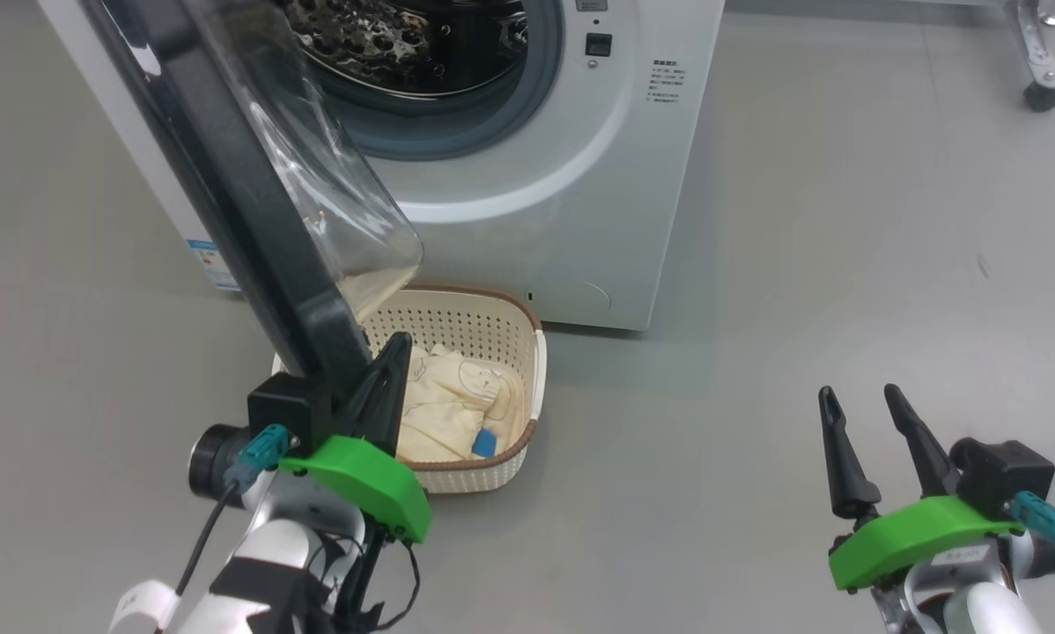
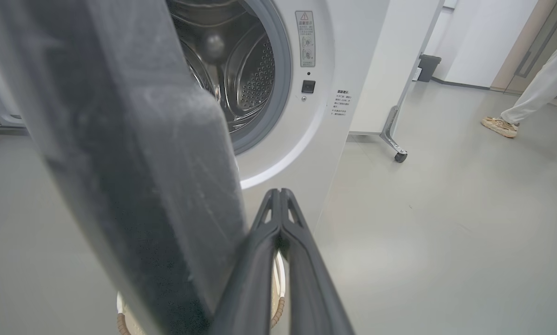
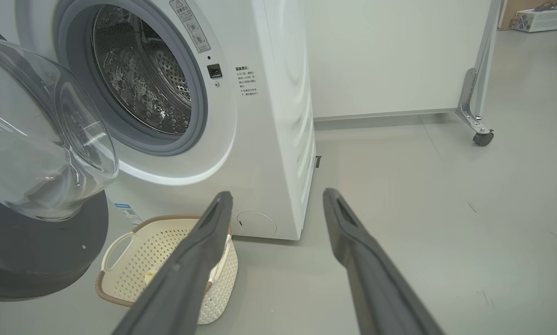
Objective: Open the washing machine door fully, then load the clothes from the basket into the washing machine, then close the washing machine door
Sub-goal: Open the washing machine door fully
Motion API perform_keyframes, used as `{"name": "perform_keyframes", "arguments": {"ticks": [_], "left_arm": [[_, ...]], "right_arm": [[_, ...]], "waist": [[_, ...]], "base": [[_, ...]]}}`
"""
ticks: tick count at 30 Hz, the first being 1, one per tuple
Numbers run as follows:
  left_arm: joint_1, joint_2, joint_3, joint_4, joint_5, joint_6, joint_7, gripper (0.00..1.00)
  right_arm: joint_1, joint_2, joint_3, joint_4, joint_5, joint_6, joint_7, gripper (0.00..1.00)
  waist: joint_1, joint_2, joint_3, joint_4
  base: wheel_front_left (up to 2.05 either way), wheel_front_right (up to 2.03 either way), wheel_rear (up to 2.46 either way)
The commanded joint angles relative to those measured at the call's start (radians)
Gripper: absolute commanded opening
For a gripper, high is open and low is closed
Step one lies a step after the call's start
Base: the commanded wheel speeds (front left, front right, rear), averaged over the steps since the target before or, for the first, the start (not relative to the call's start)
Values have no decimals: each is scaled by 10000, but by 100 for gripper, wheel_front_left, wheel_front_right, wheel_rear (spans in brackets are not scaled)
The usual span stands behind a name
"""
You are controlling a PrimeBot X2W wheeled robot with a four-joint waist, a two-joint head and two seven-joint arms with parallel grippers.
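Left gripper, pinched shut and empty, lies against washing machine door, likely to push it wider; right gripper spread, empty.

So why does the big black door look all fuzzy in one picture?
Left wrist view: the washing machine door sits so close to the camera that its black rim blurs and looks smeary. Right wrist view: the steel drum glints with bright spots of light. Head view: the door's clear glass shows pale glare, and the rest looks sharp.
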Motion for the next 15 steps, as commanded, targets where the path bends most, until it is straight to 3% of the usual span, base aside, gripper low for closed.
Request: {"name": "perform_keyframes", "arguments": {"ticks": [1, 15], "left_arm": [[-197, 499, 624, -286, 12, 193, -91, 0], [618, 1279, 767, -1258, 135, 368, -166, 0]], "right_arm": [[-194, -45, 173, -358, -83, 104, 47, 100], [-139, -45, 141, -403, -132, 104, 150, 100]], "waist": [[0, 0, -45, 185], [0, 0, -45, 796]], "base": [[0, 0, 0], [0, 0, 0]]}}
